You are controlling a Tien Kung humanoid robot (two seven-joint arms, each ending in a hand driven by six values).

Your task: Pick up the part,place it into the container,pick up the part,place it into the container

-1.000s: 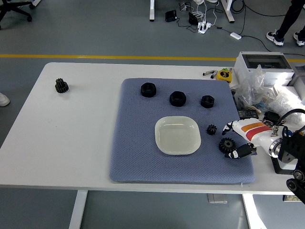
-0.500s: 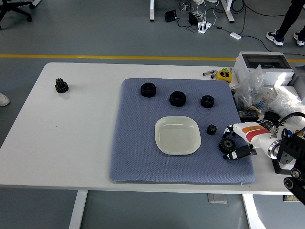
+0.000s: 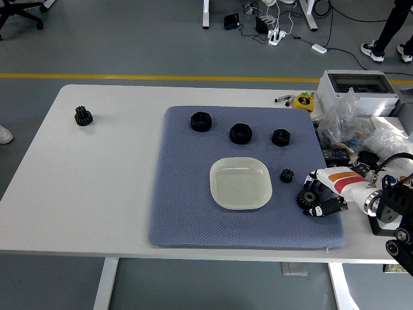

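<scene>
A large black gear (image 3: 306, 196) lies on the blue mat (image 3: 187, 194) near its right edge. My right hand (image 3: 317, 194) comes in from the right, and its fingers (image 3: 313, 177) and thumb curl around this gear, which still rests on the mat. A small black gear (image 3: 286, 175) lies just left of the hand. The white square dish (image 3: 239, 183) stands empty in the middle of the mat. Three black nuts (image 3: 241, 134) sit in a row at the back of the mat. Another black gear (image 3: 82, 116) lies on the bare table at far left. My left arm is out of view.
At the right table edge stand a white box (image 3: 355, 87), plastic bags (image 3: 361, 129) and loose black parts. A yellow tape measure (image 3: 303, 101) and pens lie behind the mat. A person's legs (image 3: 390, 29) show on the floor at top right.
My right hand has lowered slightly around the large gear and its fingers have closed in around it. The gear has hardly moved.
</scene>
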